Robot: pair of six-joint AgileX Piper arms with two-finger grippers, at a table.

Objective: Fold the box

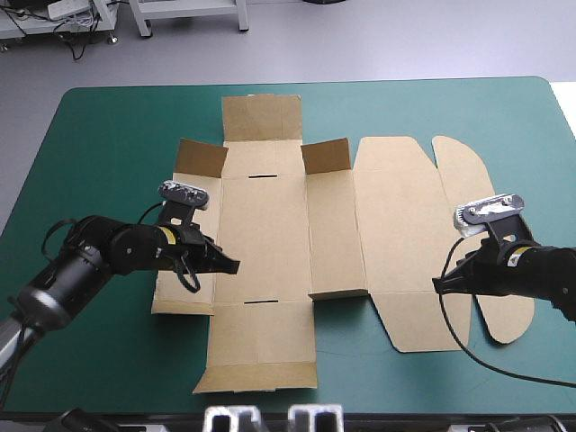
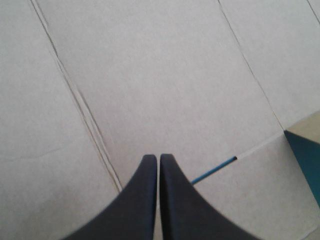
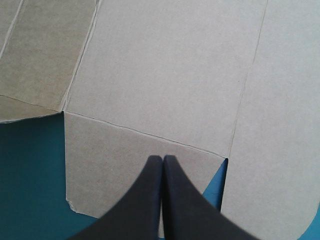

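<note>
The brown box (image 1: pixel 270 225) lies spread as a cut sheet in the middle of the table. Two small flaps (image 1: pixel 202 160) (image 1: pixel 326 155) stand up at its far side, and the lid panel with rounded ears (image 1: pixel 463 166) lies flat on the right. My left gripper (image 1: pixel 232 265) is shut, its tip over the sheet's left fold line. In the left wrist view it (image 2: pixel 159 157) points down at the board (image 2: pixel 165 75) beside a narrow slot (image 2: pixel 215 169). My right gripper (image 1: pixel 438 285) is shut over the lid's near flap (image 3: pixel 125 160), with its tip (image 3: pixel 163 159) well above the board.
The teal-green cover (image 1: pixel 108 135) shows around the sheet on all sides. The sheet's near flap (image 1: pixel 256 364) reaches close to the table's front edge. The right arm's side has the rounded ear (image 1: pixel 508 319) under it.
</note>
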